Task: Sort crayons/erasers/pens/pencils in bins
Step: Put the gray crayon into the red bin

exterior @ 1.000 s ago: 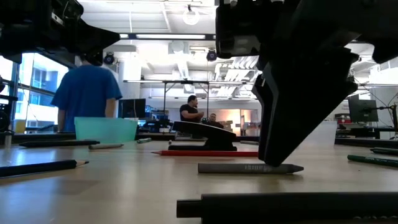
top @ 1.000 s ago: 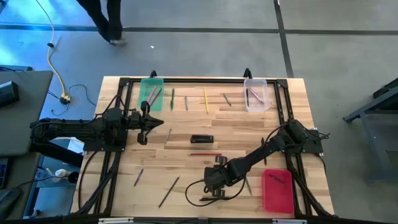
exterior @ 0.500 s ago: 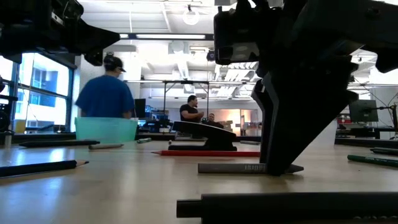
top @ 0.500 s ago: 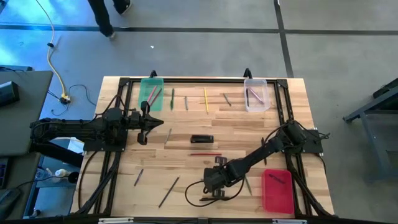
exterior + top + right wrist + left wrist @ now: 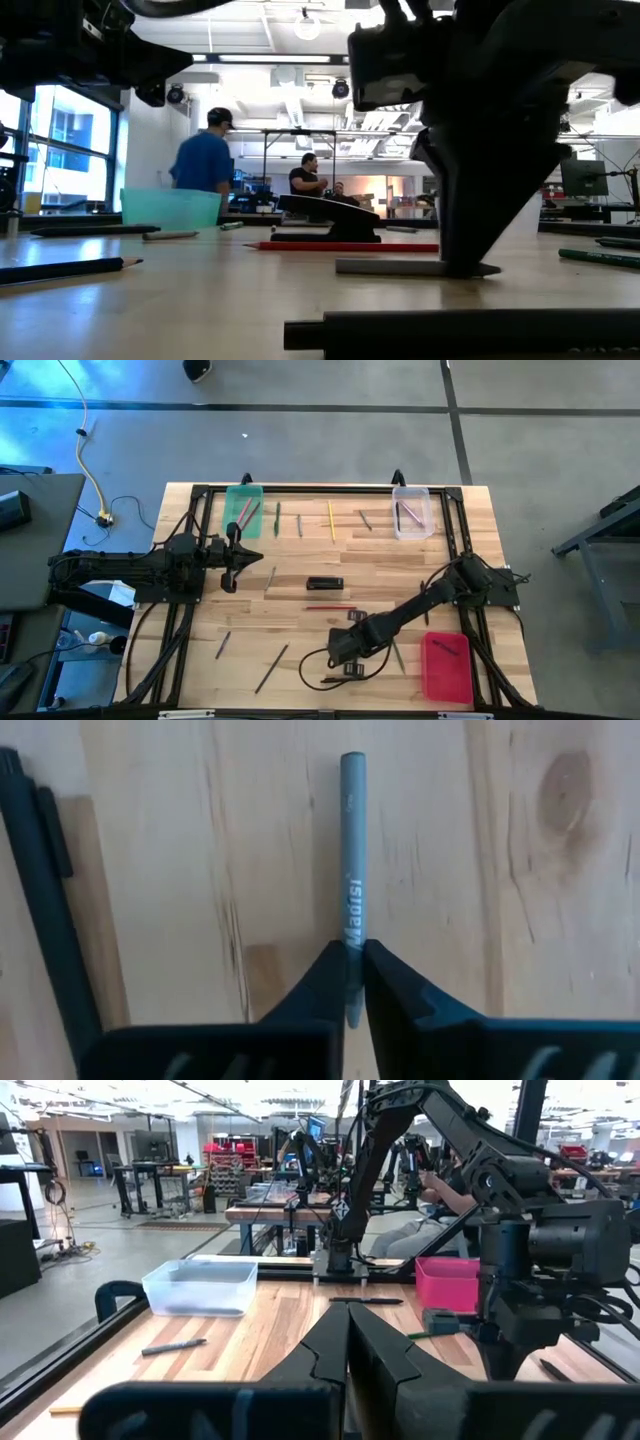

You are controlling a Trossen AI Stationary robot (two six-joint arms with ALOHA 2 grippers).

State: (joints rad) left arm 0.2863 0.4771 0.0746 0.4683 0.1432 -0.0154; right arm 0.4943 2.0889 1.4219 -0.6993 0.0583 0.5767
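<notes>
Partly hidden: grey pencil between right gripper fingers.

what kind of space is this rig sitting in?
Probably an open robotics lab or workshop: more dark robot arms on benches behind, rows of workbenches with monitors, bare ceiling ducting, and people walking about.

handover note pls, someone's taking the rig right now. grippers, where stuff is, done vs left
Right gripper: down at the table's near middle, jaws shut on a grey pencil lying on the wood, not lifted.
Left gripper: parked at the left side, jaws shut, empty.
Bins: green bin far left and clear bin far right each hold a few sticks; red bin near right holds one dark piece.
Left to sort: yellow pencil, red pencil, and several pens and pencils scattered on the table.
</notes>
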